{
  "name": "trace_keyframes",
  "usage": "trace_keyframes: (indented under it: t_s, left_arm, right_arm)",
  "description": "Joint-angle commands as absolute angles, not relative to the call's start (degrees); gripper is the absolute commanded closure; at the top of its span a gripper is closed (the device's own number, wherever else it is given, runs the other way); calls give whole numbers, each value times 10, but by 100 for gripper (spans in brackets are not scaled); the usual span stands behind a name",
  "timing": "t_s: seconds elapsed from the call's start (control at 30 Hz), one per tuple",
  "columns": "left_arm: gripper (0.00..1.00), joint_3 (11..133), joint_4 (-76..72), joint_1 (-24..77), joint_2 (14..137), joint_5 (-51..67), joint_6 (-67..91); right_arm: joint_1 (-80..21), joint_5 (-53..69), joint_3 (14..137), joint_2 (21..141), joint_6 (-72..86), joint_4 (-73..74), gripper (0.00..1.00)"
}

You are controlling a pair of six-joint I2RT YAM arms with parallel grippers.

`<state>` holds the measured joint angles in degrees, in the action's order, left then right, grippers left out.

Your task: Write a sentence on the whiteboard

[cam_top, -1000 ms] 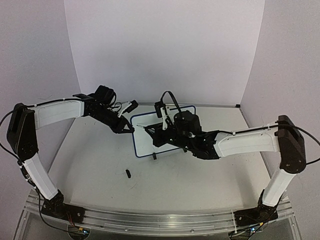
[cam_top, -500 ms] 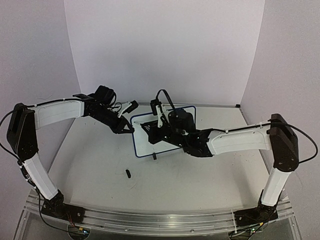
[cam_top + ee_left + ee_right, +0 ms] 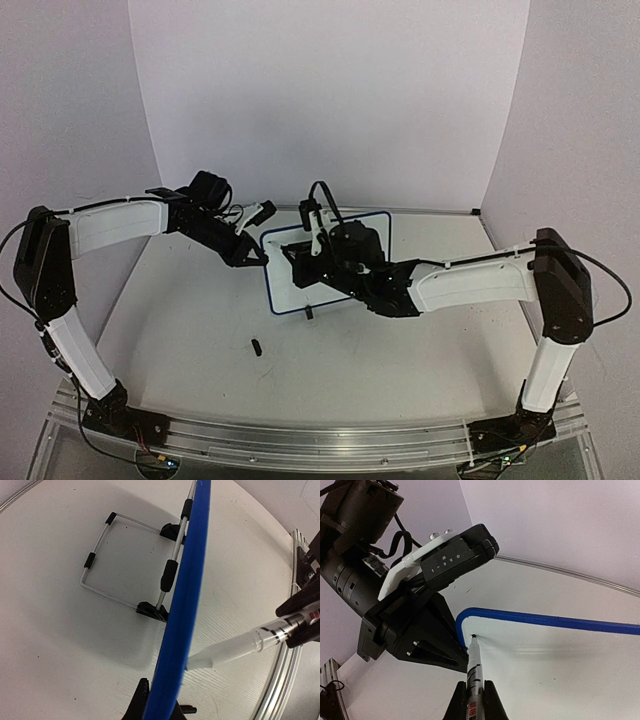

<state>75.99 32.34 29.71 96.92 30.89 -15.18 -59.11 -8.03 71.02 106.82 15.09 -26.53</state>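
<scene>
The whiteboard (image 3: 287,293) stands upright on its wire stand (image 3: 100,555) at mid table, white with a blue rim (image 3: 545,620). My left gripper (image 3: 262,257) is shut on the board's left rim (image 3: 185,595), its black fingers (image 3: 142,702) either side of the edge. A black-tipped marker (image 3: 474,667) sits in my right gripper (image 3: 474,707), which is shut on it. The marker's tip touches the white face just inside the upper left corner. From the left wrist view the marker (image 3: 230,650) meets the board from its front. No sentence shows on the visible face.
A small black cap (image 3: 257,347) lies on the table in front of the board. The left gripper's black body (image 3: 415,635) and camera mount (image 3: 452,560) sit close beside the marker tip. Walls close the table at the back and sides.
My right arm has moved slightly left, bringing the marker to the board's upper left corner. The left arm and board have stayed put.
</scene>
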Motion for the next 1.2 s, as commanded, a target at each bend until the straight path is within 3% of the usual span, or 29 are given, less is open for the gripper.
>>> trace_keyframes:
  t_s: [0.0, 0.37, 0.7, 1.17]
  left_arm:
    - [100, 759, 320, 298, 968, 301, -162]
    - [100, 759, 321, 298, 968, 297, -163]
    - [100, 760, 322, 298, 969, 296, -161]
    - [100, 761, 324, 298, 969, 294, -161]
  right_arm:
    - [-586, -148, 704, 1049, 152, -280, 100]
    - [-586, -158, 685, 1032, 148, -285, 100]
    - [-586, -43, 664, 1007, 124, -325, 100]
    - [-586, -61, 695, 1044, 133, -299, 100]
